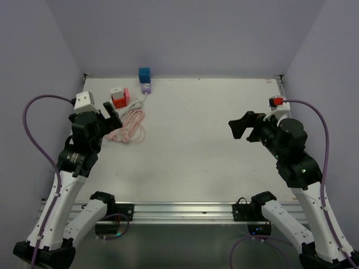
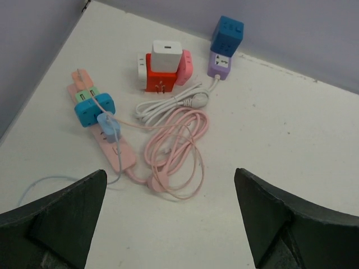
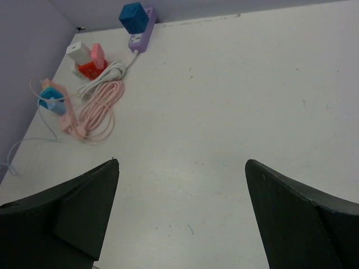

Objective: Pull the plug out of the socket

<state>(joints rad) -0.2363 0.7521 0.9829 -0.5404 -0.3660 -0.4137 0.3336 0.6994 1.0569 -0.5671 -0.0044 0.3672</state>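
No pull is begun: plug (image 2: pixel 226 33) is seated in socket (image 2: pixel 220 65); left gripper (image 2: pixel 170 185) and right gripper (image 3: pixel 182 174) are held wide, empty

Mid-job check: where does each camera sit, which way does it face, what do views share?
Top external: above and behind the bases, looking down on the table; both arms, left hand and right hand open.
Left wrist: on the left arm, facing the blue plug on the purple socket; own fingers below.
Right wrist: on the right arm, facing the far left corner; own fingers below.
Shared: all show that plug.
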